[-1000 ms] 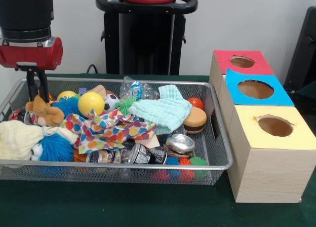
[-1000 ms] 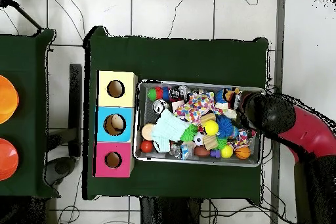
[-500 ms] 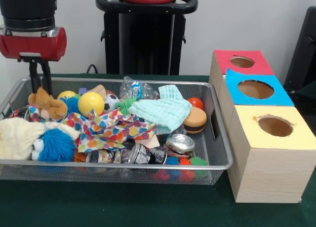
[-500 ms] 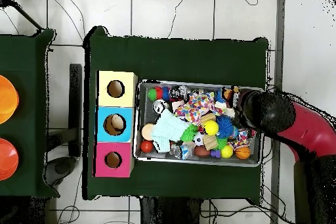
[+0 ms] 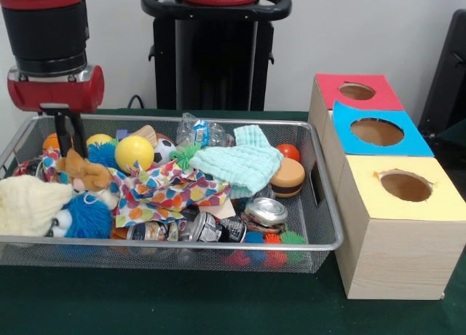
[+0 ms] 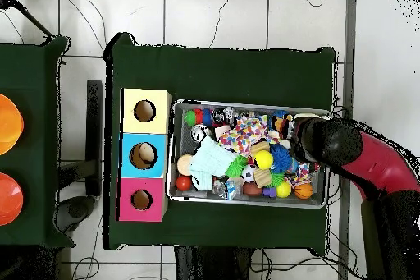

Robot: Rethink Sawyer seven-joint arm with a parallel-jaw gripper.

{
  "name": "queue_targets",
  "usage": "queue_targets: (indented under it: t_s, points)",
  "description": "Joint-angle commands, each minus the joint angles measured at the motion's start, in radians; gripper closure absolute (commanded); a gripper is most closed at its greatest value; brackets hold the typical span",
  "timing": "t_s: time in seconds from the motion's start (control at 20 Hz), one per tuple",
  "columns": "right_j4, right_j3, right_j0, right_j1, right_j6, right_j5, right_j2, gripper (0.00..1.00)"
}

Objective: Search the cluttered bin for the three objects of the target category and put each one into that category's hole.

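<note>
Dark green cloth covers the table [image 5: 218, 309] under a silver wire-mesh bin [image 5: 218, 244] of toys. At the bin's nine o'clock end, the tool [image 5: 70, 151] pinches a small brown plush animal [image 5: 86, 175], lifted just above a blue fuzzy ball [image 5: 86, 218]. Three wooden boxes with red, blue and yellow holed tops [image 5: 382, 131] stand at three o'clock.

a bin [image 5: 320, 244] fills the frame's left and centre, with three boxes [image 5: 397, 233] in a row along its right side. inside, a cloth [image 5: 240, 164] lies at centre, a burger toy [image 5: 287, 178] just right of it, a can [image 5: 266, 211] below.

Wire-mesh metal bin [image 5: 320, 204]; wood-grain boxes [image 5: 393, 262]; glossy yellow ball [image 5: 134, 152]; fuzzy blue toy [image 5: 87, 218].
</note>
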Motion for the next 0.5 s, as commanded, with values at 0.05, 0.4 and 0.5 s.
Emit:
queue_targets:
  t_s: [0.05, 0.4, 0.5]
  points:
    - [-0.029, 0.048, -0.029, 0.046, -0.020, -0.042, 0.095, 1.00]
    - [-0.024, 0.059, -0.034, 0.015, -0.016, -0.028, 0.095, 1.00]
    - [-0.026, 0.072, -0.040, 0.006, -0.008, -0.039, 0.092, 1.00]
